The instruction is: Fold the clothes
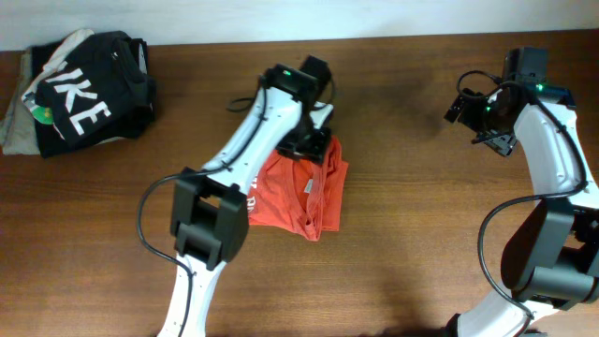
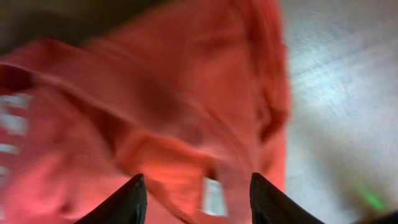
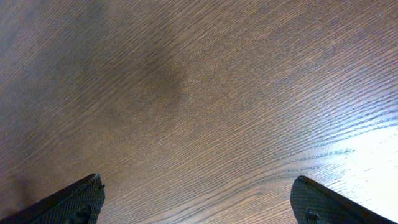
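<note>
The clothes, a red-orange T-shirt (image 1: 299, 192), lie folded into a small bundle near the middle of the table. The left gripper (image 1: 307, 139) hovers over the bundle's far edge. The left wrist view is blurred; there the T-shirt (image 2: 155, 112) fills most of the picture, with its white neck label (image 2: 213, 196) and part of a white print (image 2: 12, 124). The left gripper (image 2: 198, 186) has its jaws apart, with nothing pinched between them. At the far right, the right gripper (image 1: 466, 105) stands wide open above bare wood (image 3: 196, 193), well away from the T-shirt.
A black garment with big white letters (image 1: 89, 94) lies heaped at the far left corner on a grey-beige garment (image 1: 14, 122). The wooden table (image 1: 440, 215) carries both arms' bases at its near edge.
</note>
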Robot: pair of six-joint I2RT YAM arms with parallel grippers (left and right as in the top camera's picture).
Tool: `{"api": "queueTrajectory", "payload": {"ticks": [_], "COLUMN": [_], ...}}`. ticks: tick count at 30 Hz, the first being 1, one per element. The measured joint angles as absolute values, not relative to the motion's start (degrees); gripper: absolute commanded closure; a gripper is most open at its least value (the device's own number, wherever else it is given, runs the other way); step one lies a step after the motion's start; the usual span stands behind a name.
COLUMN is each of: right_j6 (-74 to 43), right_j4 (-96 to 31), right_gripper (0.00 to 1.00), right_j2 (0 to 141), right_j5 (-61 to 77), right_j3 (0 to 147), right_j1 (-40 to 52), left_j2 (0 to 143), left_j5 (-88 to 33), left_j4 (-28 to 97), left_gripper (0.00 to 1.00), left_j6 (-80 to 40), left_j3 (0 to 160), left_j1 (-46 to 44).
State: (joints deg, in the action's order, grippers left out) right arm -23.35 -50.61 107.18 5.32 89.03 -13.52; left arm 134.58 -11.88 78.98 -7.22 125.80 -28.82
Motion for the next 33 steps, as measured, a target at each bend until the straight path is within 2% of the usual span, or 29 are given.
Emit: {"api": "queueTrajectory", "payload": {"ticks": [18, 21, 24, 28, 33], "right_j6": [-23.29, -23.33, -23.27, -23.29, -23.33], "right_j4": [-50.61, -50.61, -50.59, -50.59, -50.59], "right_gripper": [0.01, 0.01, 0.01, 0.02, 0.02], "right_j2": [107.18, 107.18, 107.18, 107.18, 107.18], "right_j5": [5.32, 5.32, 5.32, 5.32, 5.32], "right_j3": [89.03, 89.03, 89.03, 89.03, 89.03], "right_j1": [-13.52, -13.52, -13.52, -13.52, -13.52], "left_j2": [139.76, 139.76, 139.76, 139.76, 139.79], "left_j5": [-14.41, -14.79, -15.16, -16.23, -16.80], "left_j4": [75.13, 74.00, 73.80, 73.03, 73.01], "left_gripper": [0.47, 0.54, 0.56, 0.70, 0.72], "left_j6": [-8.88, -8.91, -9.10, -9.26, -9.32], "left_j3": [125.89, 125.91, 125.91, 125.91, 126.08], "left_j1": [-28.53, -28.53, -28.56, -28.77, -29.93]}}
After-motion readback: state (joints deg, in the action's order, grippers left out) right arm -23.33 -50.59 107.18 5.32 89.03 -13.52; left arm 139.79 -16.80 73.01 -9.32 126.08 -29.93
